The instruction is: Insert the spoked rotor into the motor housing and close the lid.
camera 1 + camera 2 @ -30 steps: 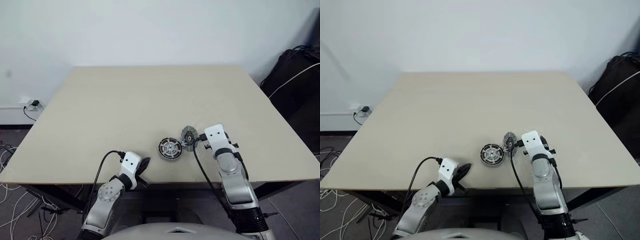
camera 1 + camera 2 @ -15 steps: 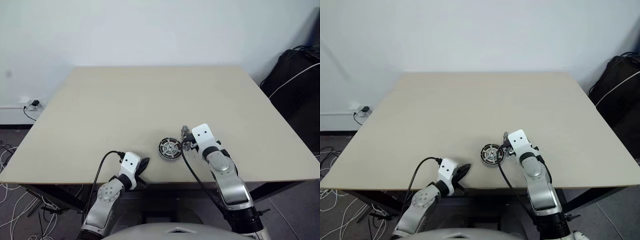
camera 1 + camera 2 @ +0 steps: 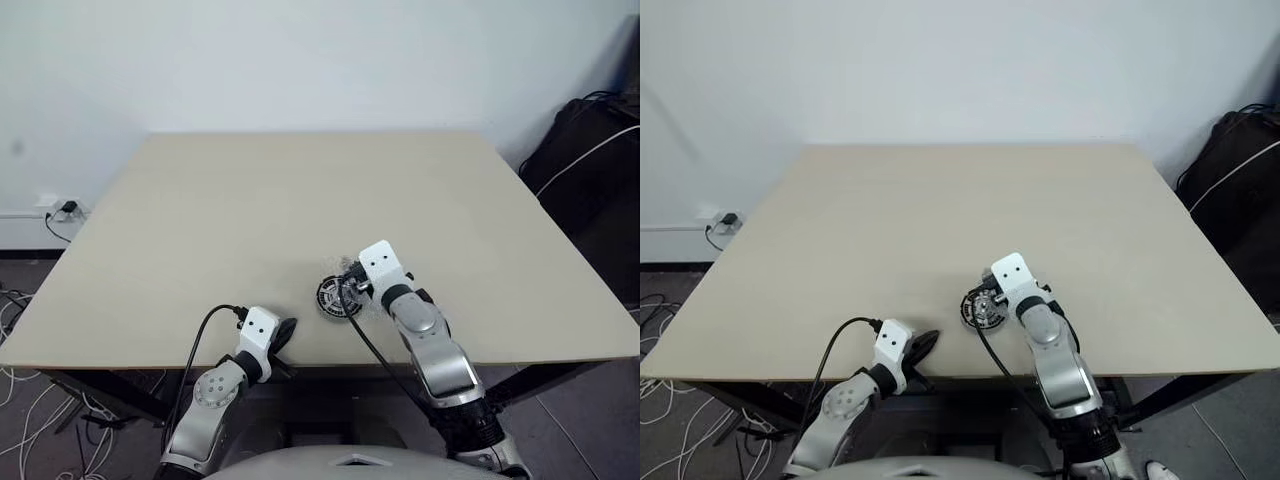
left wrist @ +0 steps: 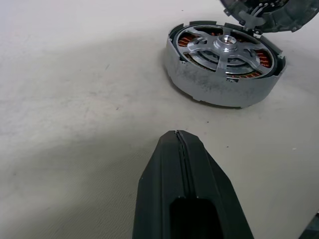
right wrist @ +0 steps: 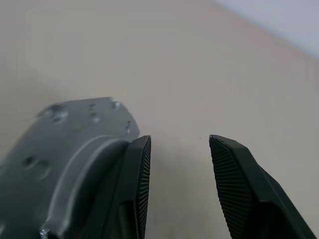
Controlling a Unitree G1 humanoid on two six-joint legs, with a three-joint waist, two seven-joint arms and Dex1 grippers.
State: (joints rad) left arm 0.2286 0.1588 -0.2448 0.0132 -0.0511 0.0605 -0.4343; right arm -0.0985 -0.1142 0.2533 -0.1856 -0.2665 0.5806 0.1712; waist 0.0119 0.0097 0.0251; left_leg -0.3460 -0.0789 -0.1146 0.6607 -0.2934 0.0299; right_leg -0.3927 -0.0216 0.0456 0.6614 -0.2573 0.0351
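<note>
Currently the lid is pushed by the right pincer just above the motor housing, spoked rotor seated inside; left pincer is closed on the tabletop

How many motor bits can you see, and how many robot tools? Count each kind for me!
Round motor case: 1
Shiny spoked wheel, sitting inside the case: 1
Grey lid: 1
Robot tools: 2, the left tool and the right tool
Total: 5
</note>
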